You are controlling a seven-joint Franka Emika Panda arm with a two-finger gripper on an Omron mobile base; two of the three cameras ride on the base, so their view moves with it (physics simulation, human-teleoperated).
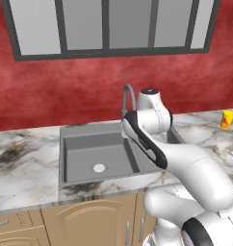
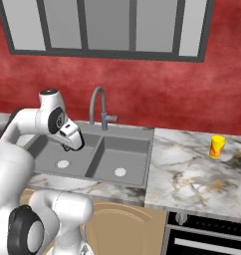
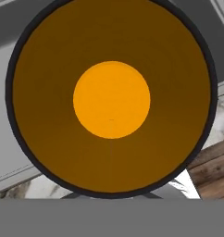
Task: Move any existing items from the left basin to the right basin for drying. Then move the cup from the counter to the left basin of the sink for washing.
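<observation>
The hand view looks straight down into the jar, directly under the hand; whether the fingers pinch it cannot be told. The right base view shows the gripper over the left basin, the cup far right on the counter.

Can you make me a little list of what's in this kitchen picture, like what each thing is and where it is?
jar: black rim, orange inside, very close under the hand camera
pincer: near the sink's left side; open or shut, cannot tell
yellow cup: upright on the counter, right of the sink
left basin: white drain showing
right basin: white drain showing
faucet: behind the sink
</observation>
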